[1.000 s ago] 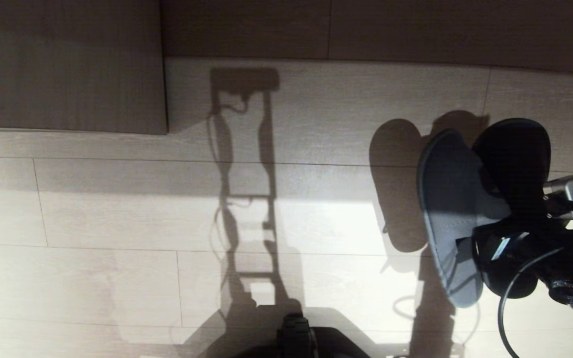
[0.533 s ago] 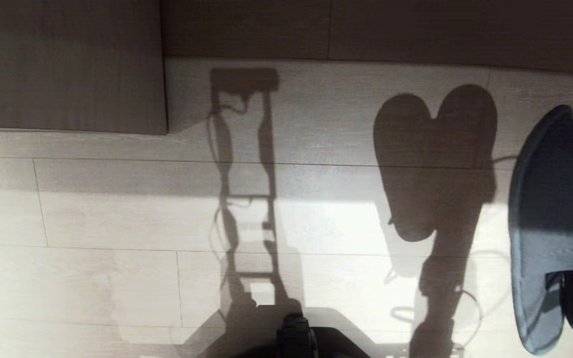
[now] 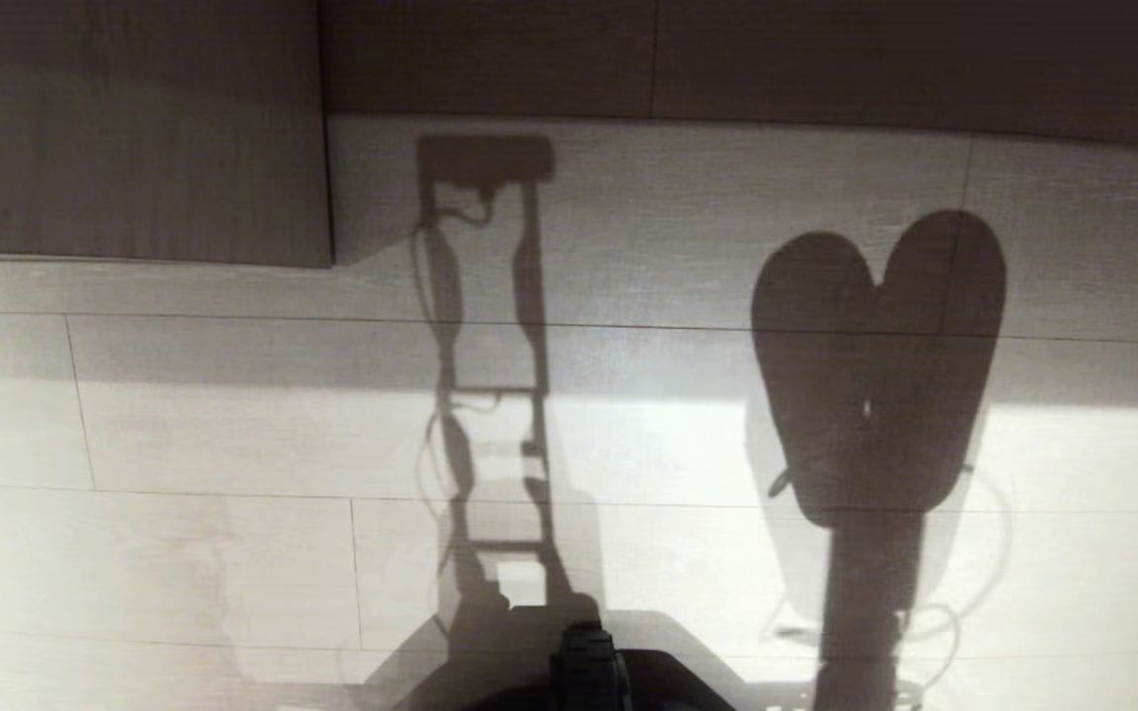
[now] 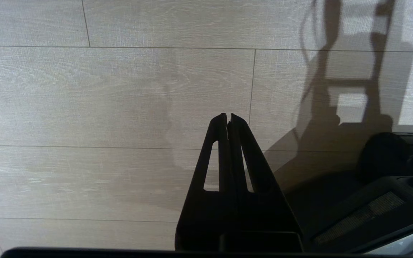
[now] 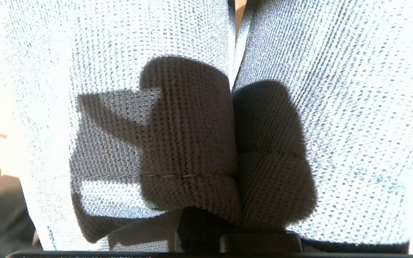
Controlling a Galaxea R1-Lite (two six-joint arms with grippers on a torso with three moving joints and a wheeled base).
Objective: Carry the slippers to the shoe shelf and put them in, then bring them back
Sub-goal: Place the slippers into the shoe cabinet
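Two slippers: both slippers fill the right wrist view, pressed side by side, knit uppers facing cam, dark gripper shadows meeting at the seam between them. Not in head view themselves.
Right pincer: clamped tight on the slippers, only its dark base visible at frame edge; fingertips hidden behind fabric. Grip prob. chosen so one pinch holds both as a pair.
Slipper shadow: heart-shaped shadow on the floor, robot's right side, w/ arm shadow trailing toward the robot. Judged: pair is held up in the air, off the floor, outside head cam's field.
Left pincer: shut, tips together, holds nothing; hangs pointing at bare floor planks next to the robot base. Idle, parked.
Shoe shelf: can't confirm in any view. Pale wood-grain panel at upper left of head view and darker boards behind may be furniture, but no cubby opening shows.
Robot shadow: tall frame-like shadow mid floor, strong light from behind the robot.
Step (judged): carry phase, slippers lifted and secured for transport; whether outbound or return can't tell.
Next (judged): keep clamp firm while base drives; soft fabric could slip from pinch if swung.
Risk (judged): one slipper sliding out since a single pinch holds both.
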